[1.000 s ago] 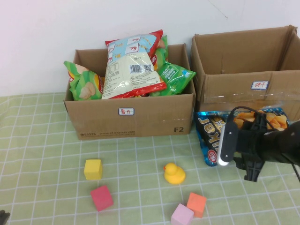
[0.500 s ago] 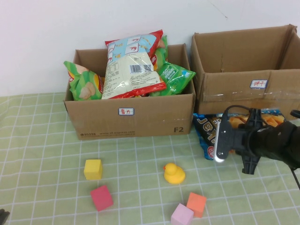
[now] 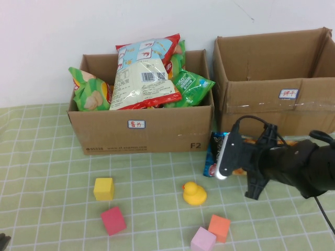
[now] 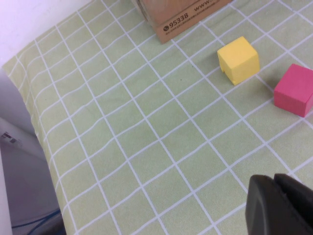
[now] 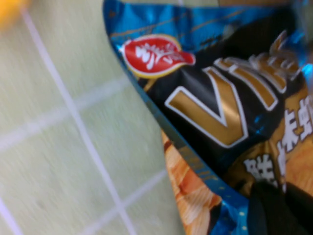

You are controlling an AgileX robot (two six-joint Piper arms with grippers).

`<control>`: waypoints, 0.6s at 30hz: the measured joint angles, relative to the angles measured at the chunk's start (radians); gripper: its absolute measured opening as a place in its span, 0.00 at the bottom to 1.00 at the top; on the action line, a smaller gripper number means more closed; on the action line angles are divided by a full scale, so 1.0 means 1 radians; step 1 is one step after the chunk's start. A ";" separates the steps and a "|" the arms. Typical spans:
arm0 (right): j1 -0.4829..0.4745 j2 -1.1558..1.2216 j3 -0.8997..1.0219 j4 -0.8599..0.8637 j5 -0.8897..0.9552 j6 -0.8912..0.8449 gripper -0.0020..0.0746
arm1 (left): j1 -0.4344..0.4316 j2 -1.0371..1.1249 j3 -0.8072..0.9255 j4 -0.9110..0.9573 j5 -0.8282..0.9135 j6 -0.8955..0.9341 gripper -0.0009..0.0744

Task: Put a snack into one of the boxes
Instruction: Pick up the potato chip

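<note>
Even, soft light is falling across the table (image 3: 47,157) in the high view, and only faint shadows are being cast beside the cardboard boxes (image 3: 144,128) and the blocks (image 3: 104,189). No harsh glare is being produced there. In the right wrist view, the snack bag (image 5: 215,112) is being rendered blurred and soft, with sheen showing on its foil. The left wrist view is being kept sharp, brightening toward its pale upper corner.

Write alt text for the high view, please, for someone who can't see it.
The right end effector sits over a blue snack bag on the green checked cloth, in front of an empty cardboard box. Beside it stands a box full of snack bags; a toy duck and coloured cubes lie nearer. The left end effector is barely visible.
</note>
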 joint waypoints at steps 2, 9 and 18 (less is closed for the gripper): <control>0.021 -0.012 0.000 0.059 0.000 0.000 0.04 | 0.000 0.000 0.000 0.000 0.000 -0.002 0.01; 0.050 -0.056 0.000 0.338 0.000 -0.025 0.04 | 0.000 0.000 0.000 0.000 0.000 -0.004 0.01; 0.052 -0.097 0.018 0.582 -0.033 -0.231 0.04 | 0.000 0.000 0.000 -0.003 0.000 -0.004 0.01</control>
